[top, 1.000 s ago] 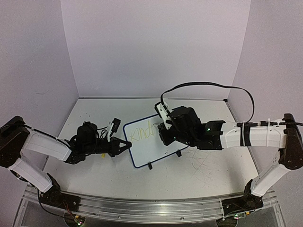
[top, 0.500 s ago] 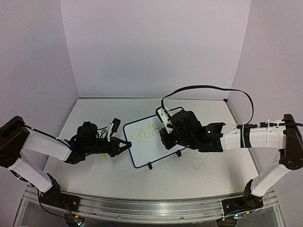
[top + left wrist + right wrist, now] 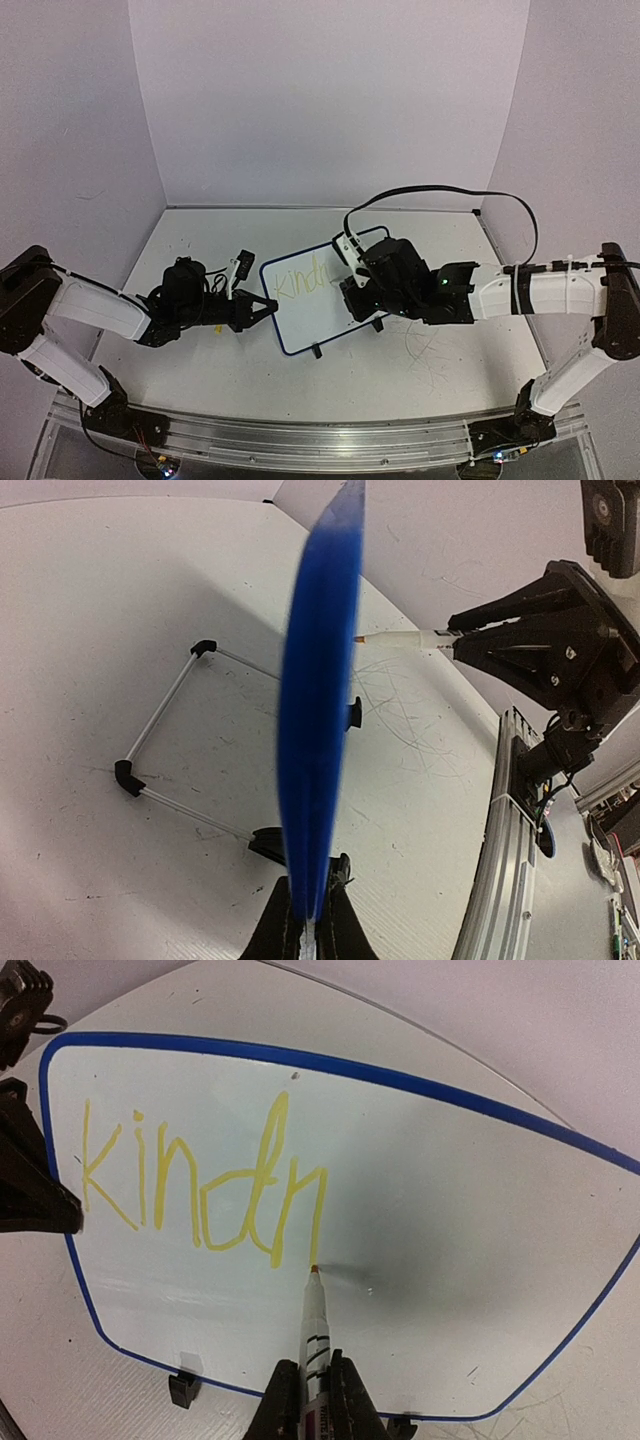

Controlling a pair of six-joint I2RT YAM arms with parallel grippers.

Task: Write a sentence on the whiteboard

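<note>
Over the last second the right arm's wrist has shifted a little to the right and toward the near edge of the desk [image 3: 420,370]. The whiteboard [image 3: 312,312] and the left arm have stayed where they were.

The right gripper [image 3: 312,1385] has its fingers pressed tight on the barrel of a white pen [image 3: 316,1325]. The pen points away from the wrist, with its orange-yellow tip at the foot of the last stroke. The tip seems to touch the board, though the contact is too fine to be sure. So far the sentence [image 3: 200,1180] reads "kindn" in thin yellow letters, slanting up across the left half of the board. The right half is bare white.

The whiteboard stands tilted near the middle of the desk, between the two arms, with its black feet on the surface. The left gripper [image 3: 308,920] is clamped on the blue frame at the board's left edge, which the left wrist camera sees edge-on as a blurred blue band. Behind the board, its wire stand [image 3: 160,730] rests on the desk. From above, the right wrist hides the pen and covers the board's right part.
</note>
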